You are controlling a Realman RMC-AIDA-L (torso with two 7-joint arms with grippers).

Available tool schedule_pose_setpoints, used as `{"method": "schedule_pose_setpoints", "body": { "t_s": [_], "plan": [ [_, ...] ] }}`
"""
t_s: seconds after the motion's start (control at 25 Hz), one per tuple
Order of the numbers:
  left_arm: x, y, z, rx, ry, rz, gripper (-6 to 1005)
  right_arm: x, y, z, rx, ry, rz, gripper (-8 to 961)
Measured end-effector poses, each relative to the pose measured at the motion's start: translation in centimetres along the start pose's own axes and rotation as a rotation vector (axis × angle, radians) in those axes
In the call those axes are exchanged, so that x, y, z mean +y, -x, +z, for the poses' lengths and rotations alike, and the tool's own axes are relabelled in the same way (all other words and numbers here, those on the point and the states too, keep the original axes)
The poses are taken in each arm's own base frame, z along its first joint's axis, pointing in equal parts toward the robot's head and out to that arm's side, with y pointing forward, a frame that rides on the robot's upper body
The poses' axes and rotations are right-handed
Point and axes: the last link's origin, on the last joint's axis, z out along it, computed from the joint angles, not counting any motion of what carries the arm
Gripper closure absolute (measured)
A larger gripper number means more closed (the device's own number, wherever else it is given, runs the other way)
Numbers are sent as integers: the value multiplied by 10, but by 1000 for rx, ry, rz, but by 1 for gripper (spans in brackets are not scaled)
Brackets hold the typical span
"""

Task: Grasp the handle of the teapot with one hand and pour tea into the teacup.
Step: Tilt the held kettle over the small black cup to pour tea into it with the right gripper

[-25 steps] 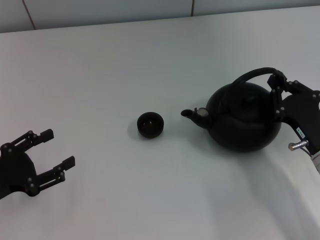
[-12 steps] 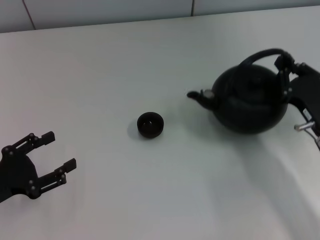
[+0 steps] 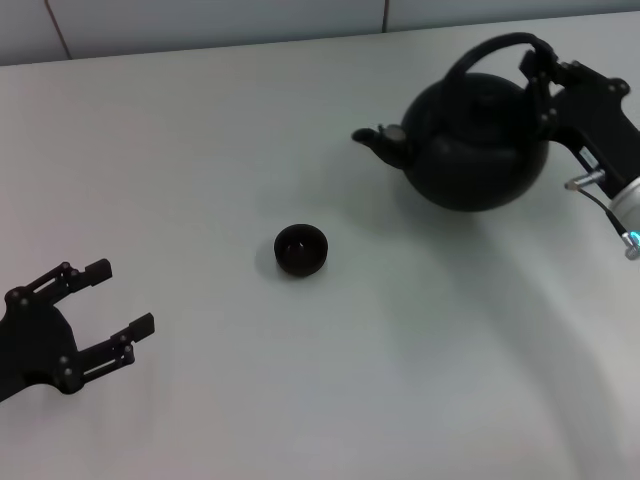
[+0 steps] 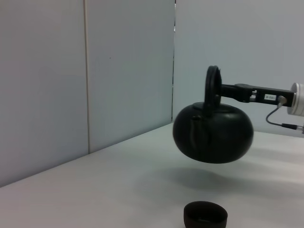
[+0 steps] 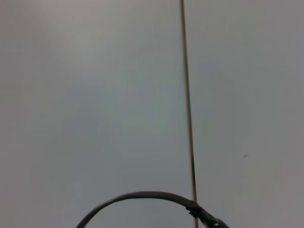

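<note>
The black teapot [image 3: 470, 140] hangs in the air at the far right, upright, spout pointing left. My right gripper [image 3: 540, 75] is shut on the right end of its arched handle [image 3: 490, 48]. The left wrist view shows the teapot [image 4: 213, 133] well clear of the table, held by the handle [image 4: 212, 88]. The right wrist view shows only the handle's arc [image 5: 142, 197] against the wall. The small black teacup [image 3: 301, 249] stands on the table, left of and nearer than the teapot; it also shows in the left wrist view [image 4: 205, 216]. No tea is visible. My left gripper [image 3: 110, 300] is open at the near left.
The white table [image 3: 250, 130] meets a pale panelled wall [image 3: 200, 20] at the far edge. Nothing else stands on it.
My right gripper has lifted the teapot off the table, and it now appears higher and a little further left in the head view. The teacup and left arm have not moved.
</note>
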Motion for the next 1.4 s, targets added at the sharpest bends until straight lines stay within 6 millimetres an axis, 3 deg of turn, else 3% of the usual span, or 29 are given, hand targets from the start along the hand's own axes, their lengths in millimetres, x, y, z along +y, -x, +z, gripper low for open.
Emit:
{"method": "schedule_pose_setpoints", "body": {
  "t_s": [0.44, 0.72, 1.08, 1.4],
  "plan": [
    [-1, -1, 1, 6, -7, 2, 194, -3, 13, 27, 38, 142, 30, 869],
    [0, -1, 2, 13, -5, -3, 194, 7, 22, 50, 103, 300, 2, 869],
    [0, -1, 2, 19, -12, 4, 194, 8, 25, 57, 117, 331, -34, 869],
    [-1, -1, 3, 21, -12, 6, 194, 9, 29, 60, 117, 391, -166, 869]
  ]
}}
